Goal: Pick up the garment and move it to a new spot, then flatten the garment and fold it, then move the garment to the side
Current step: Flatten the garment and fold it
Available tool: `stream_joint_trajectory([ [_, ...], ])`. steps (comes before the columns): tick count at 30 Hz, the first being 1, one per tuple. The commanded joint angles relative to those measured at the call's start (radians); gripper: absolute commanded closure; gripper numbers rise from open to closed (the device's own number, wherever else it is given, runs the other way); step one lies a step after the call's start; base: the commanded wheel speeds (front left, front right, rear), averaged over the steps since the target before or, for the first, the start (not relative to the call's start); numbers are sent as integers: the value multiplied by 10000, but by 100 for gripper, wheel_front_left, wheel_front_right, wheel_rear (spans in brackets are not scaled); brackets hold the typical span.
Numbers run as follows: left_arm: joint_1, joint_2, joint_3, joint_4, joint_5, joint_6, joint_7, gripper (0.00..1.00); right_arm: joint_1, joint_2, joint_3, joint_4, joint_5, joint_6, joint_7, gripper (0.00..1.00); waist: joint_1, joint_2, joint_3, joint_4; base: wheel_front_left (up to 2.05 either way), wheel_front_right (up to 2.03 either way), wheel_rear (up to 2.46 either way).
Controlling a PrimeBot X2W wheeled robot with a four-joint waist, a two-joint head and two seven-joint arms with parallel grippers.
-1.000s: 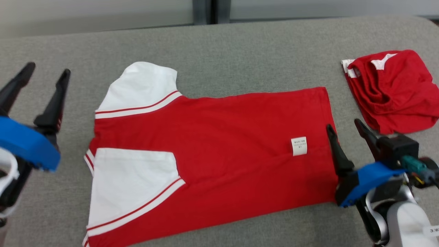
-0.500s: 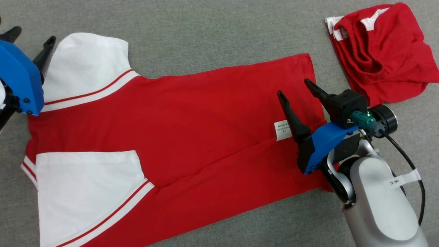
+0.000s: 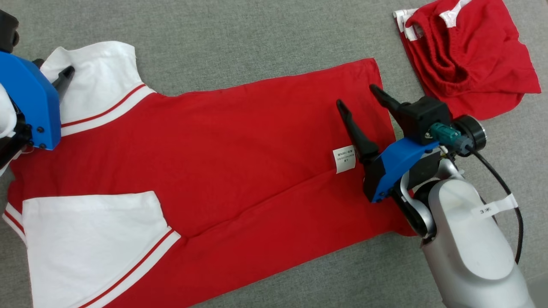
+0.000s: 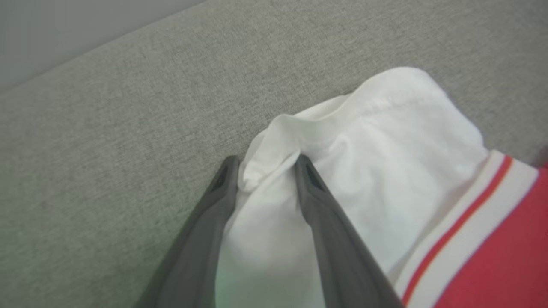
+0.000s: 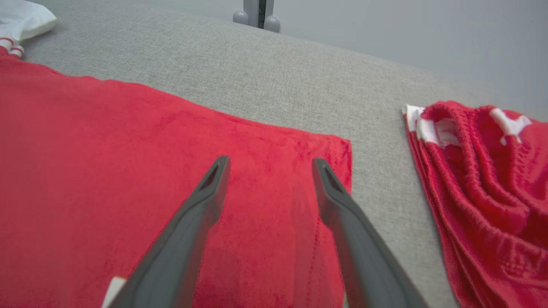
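Starting what looked like the fold, you had the red T-shirt (image 3: 239,141) spread flat on the grey fabric surface (image 3: 239,38). In the head view, the left gripper (image 3: 53,70) sat at the far white sleeve (image 3: 98,72) and the right gripper (image 3: 356,95) reached over the hem, beyond the care label (image 3: 344,159). Left wrist view: fingers straddled a puckered ridge of sleeve cloth, but a firm pinch could not be confirmed. Right wrist view: fingers stood wide apart above the hem, holding nothing. Your next move probably called for securing both grips before lifting.
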Motion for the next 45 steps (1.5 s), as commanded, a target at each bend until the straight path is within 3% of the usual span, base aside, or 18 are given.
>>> stream_joint_trajectory([
  [1, -88, -22, -67, 47, -69, -68, -87, 100, -285, 3, -104, 40, -32, 1, -77, 0, -1, 0, -5, 41, 0, 0, 0],
  [20, -459, -389, -1071, -1117, -685, -51, -2547, 100, -2058, -307, -2353, 2842, -823, 1, 1973, 0, -1, 0, -409, 1482, 0, 0, 0],
  [21, -423, -403, -1145, -1146, -696, -51, -2641, 100, -2056, -310, -2388, 2964, -747, 1, 2083, 16, -1, 0, -442, 1524, 0, 0, 0],
  [22, -391, -412, -1198, -1173, -716, -51, -2728, 100, -2035, -298, -2417, 3048, -666, 1, 2168, 44, -1, 0, -473, 1558, 0, 0, 0],
  [24, -322, -426, -1284, -1221, -773, -51, -2897, 100, -1990, -296, -2461, 3135, -515, 1, 2188, 64, -1, 0, -553, 1618, 0, 0, 0],
  [25, -301, -422, -1327, -1241, -784, -51, -2978, 100, -1990, -288, -2486, 3117, -443, 1, 2082, 78, -1, 0, -593, 1646, 0, 0, 0],
  [26, -281, -416, -1360, -1257, -804, -51, -3075, 100, -1996, -288, -2519, 3097, -403, 1, 1974, 100, -1, 0, -638, 1673, 0, 0, 0],
  [37, 761, -473, -1507, -1862, -1003, -31, -4524, 100, -1183, -439, -2539, 3031, -172, 1, 141, 100, -1, 0, -1669, 2144, 0, 0, 0],
  [45, 3343, -223, -1670, -3531, -1099, 671, -5678, 100, 1049, -456, -2940, 1885, 83, 1, -851, 100, -1, 0, -2716, 2560, 0, 0, 0],
])
